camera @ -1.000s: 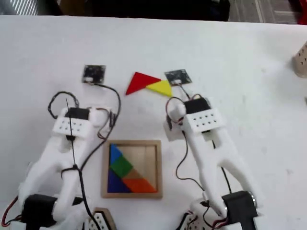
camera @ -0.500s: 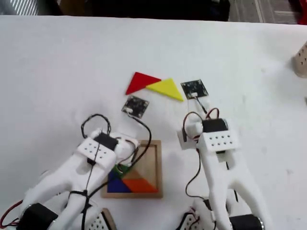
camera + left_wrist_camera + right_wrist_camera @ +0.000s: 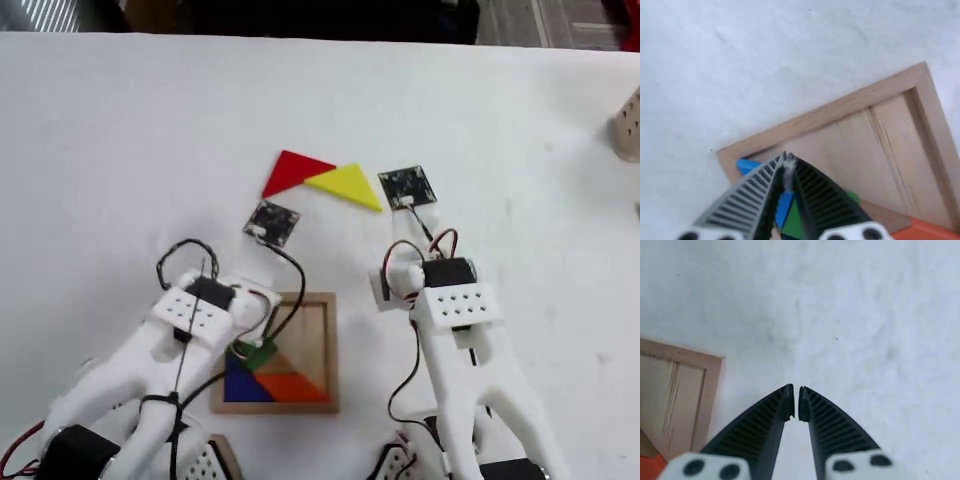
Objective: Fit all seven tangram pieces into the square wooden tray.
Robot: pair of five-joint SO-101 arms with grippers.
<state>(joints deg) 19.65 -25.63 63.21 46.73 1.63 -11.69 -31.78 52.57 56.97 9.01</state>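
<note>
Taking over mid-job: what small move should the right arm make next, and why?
Probably open the right gripper and ease it toward the yellow triangular piece: it and the red triangular piece lie on the table outside the square wooden tray, and the gripper is shut, holding nothing.

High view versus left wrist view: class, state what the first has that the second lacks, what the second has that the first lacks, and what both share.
High view: the red triangle and yellow triangle lying on the table beyond the tray.
Left wrist view: the ribbed fingers of the left gripper, tips together above the tray's corner, over a light blue piece.
Shared: the tray, with the green piece and orange piece in it.
</note>
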